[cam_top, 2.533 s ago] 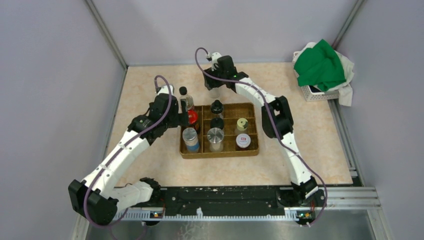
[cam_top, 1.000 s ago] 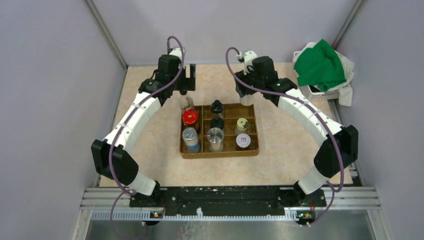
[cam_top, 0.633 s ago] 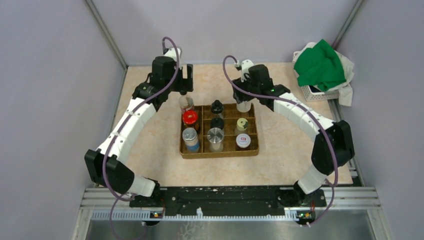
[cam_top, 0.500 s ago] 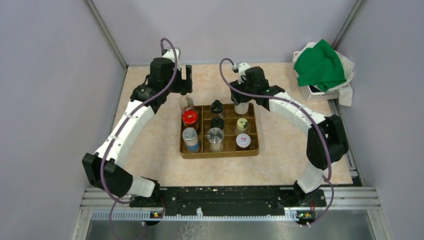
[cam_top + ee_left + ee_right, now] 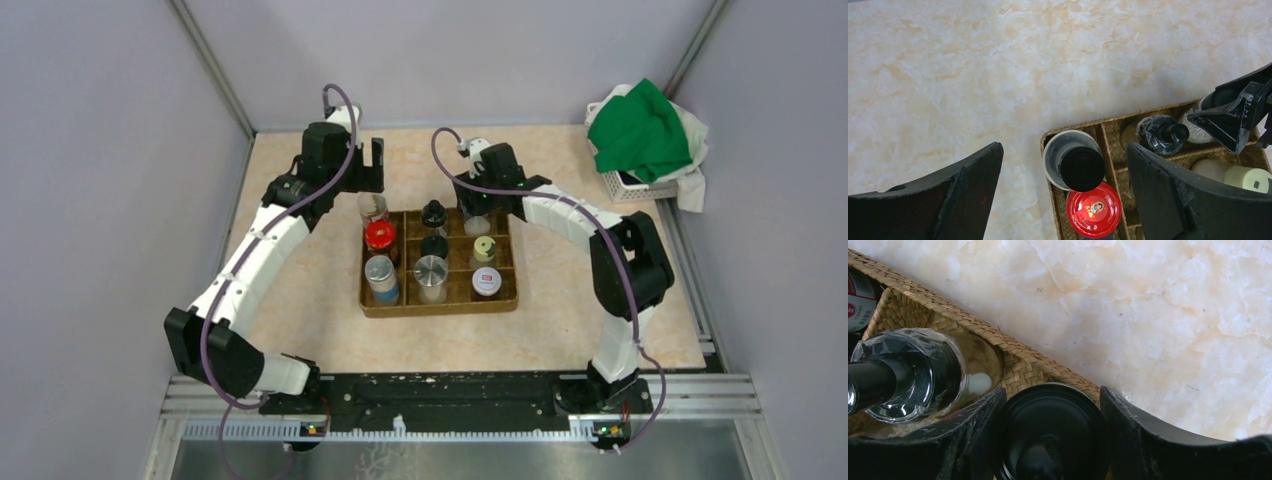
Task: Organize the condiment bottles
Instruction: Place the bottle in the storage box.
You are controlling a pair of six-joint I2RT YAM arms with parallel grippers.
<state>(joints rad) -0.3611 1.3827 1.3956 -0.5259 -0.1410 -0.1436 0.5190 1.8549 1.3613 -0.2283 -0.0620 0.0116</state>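
Your right tool (image 5: 1053, 394), gripping a black-lidded jar (image 5: 1058, 432), has swung over the tray's (image 5: 1033, 367) far-right corner, likely ready to lower; your left tool (image 5: 1064, 150) gapes wide.

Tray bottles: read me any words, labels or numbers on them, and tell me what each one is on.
No text can be read outright.
Red lid: badge with a small picture, print too small.
White lid: red label, blurred.
Red-and-white bottle label at the right wrist view's edge: cut off, unreadable.
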